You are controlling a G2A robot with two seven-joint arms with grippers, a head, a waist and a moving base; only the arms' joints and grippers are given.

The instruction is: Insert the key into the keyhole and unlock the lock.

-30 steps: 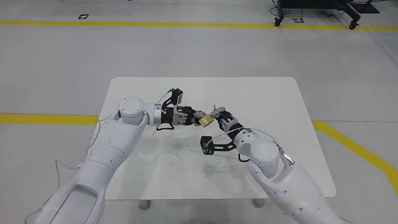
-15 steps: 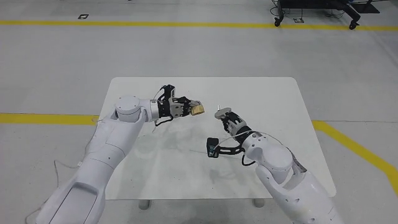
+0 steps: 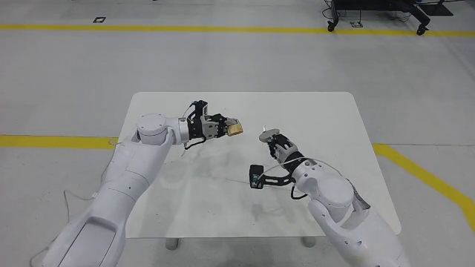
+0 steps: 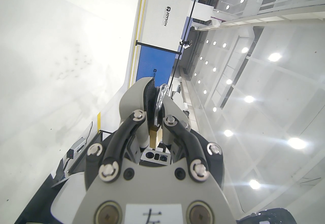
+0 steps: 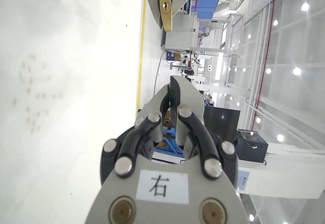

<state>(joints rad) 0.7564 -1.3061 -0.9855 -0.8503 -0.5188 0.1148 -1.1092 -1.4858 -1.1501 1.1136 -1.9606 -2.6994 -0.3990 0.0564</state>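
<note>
The left fingers (image 4: pixel 130 105) squeezed the lock (image 5: pixel 165 10), held out sideways. The right fingers (image 5: pixel 188 98) pinched the key (image 3: pixel 266 131), near but not touching.

lock (image 3: pixel 235 129): in the left tool (image 3: pixel 228 127), above the tabletop's (image 3: pixel 326 111) middle.
right tool (image 3: pixel 266 133): right of the lock, slightly nearer, apart from it, facing it.
2 tools: both over the tabletop, tips toward each other.

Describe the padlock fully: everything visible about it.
The padlock has a brass-coloured, metal-looking body with a silvery round keyhole plug on its narrow end face. The left claw clamps its broad faces, holding it off the table; nothing else touches it. The keyhole end points toward the right claw across a gap, and its slot looks empty.
</note>
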